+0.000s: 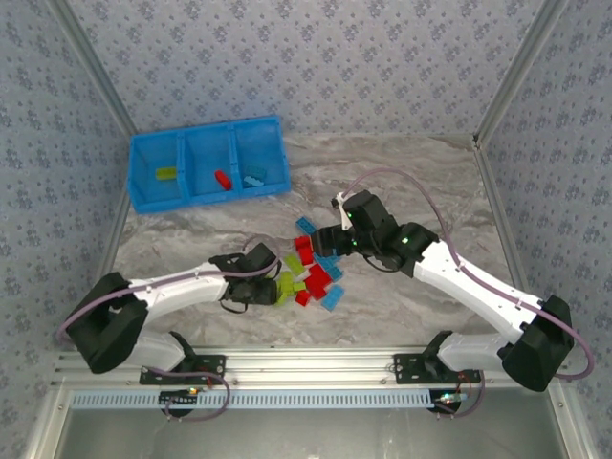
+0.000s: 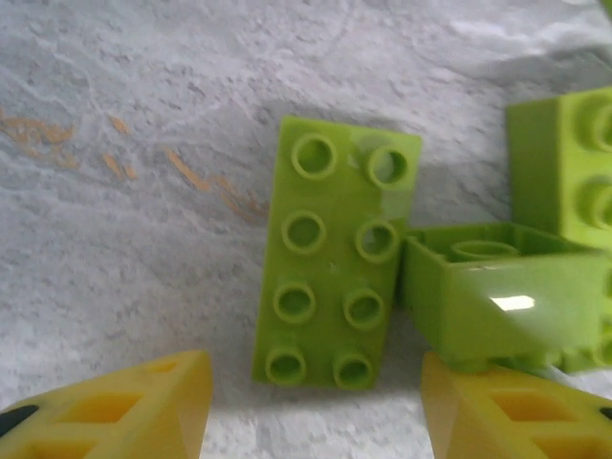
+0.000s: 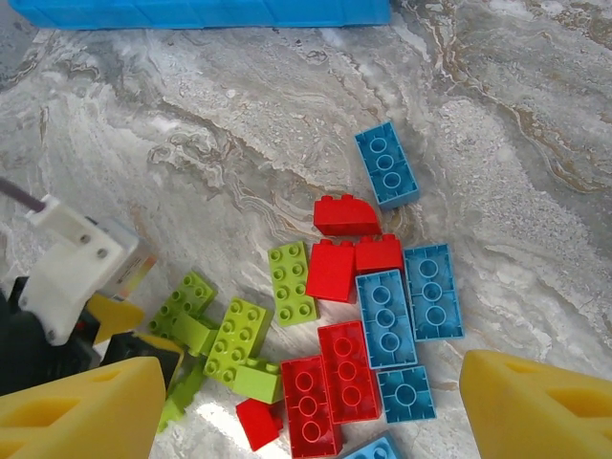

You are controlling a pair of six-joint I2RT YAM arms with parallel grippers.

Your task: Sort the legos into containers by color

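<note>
From up top I see my left arm (image 1: 177, 285) lying low and sharply bent at the elbow. It runs from its base at the near left corner rightward to the left edge of the legos (image 1: 314, 271). They sit in a loose heap of red, light blue and lime green at the middle of the table (image 1: 421, 172), well apart from the containers (image 1: 208, 163) at the far left. The left gripper (image 2: 316, 411) points down at the tabletop. On its wrist camera its yellow fingers (image 2: 134, 411) stand partly apart, one on either side of the near end of a lime two-by-four brick (image 2: 335, 273) lying flat, studs up. A sliver of table shows between that brick and each finger, so nothing is gripped. Against the brick's right edge a tipped green brick (image 2: 488, 296) shows its hollow underside. The finger on that side sits just below it, and I cannot tell whether they touch. My right arm (image 1: 473, 279) comes in from the near right corner, elbow bent, its wrist turned toward the far right side of the heap. The right gripper (image 3: 314, 382) hovers above the pile, fingers spread wide with nothing held. Red and light blue bricks lie side by side beneath it, and the greens lie off to the left. In the containers, the left compartment holds a green piece (image 1: 165, 174), the middle a red piece (image 1: 223, 179) and the right a light blue piece (image 1: 253, 180).
</note>
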